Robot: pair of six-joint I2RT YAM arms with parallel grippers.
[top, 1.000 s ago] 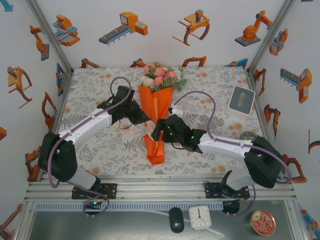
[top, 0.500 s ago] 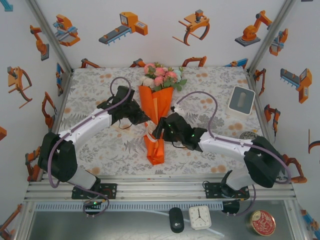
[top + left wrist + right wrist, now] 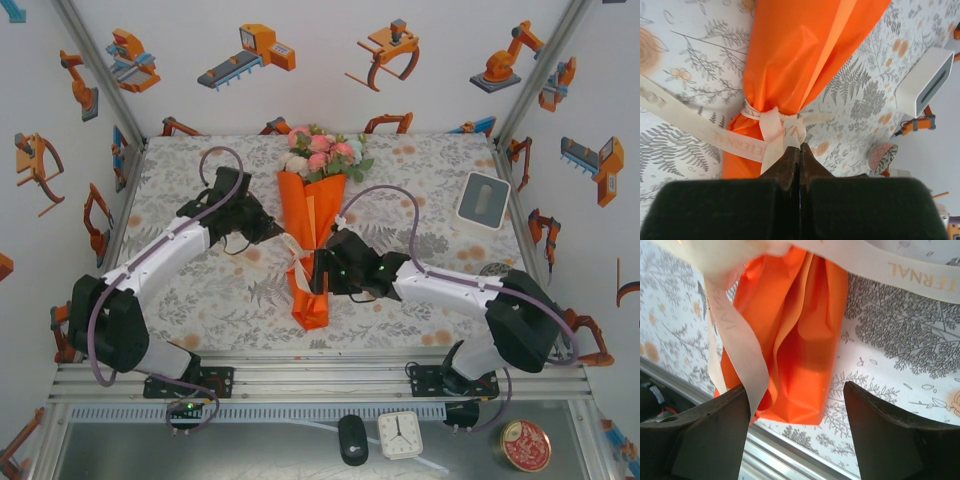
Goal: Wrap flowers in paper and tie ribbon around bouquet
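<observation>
Top external: left fingers [image 3: 266, 231], clamping the ribbon [image 3: 293, 252], are pulling away leftward, cinching it around the bouquet [image 3: 312, 210]; right fingers [image 3: 318, 268] are gaping, empty.

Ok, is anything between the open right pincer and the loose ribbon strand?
Nothing visible. The cream-white satin ribbon strand hangs right at one finger of the right pincer, over the bright orange paper cone.

The left arm [image 3: 165, 250] is reaching forward and inward, its wrist bent toward the middle. The left gripper [image 3: 799, 150] is pressing its fingers flat together. The right arm [image 3: 450, 290] is stretching low across to the left. The right gripper [image 3: 795, 390] is holding its fingers [image 3: 710, 425] wide apart, pointing down.
</observation>
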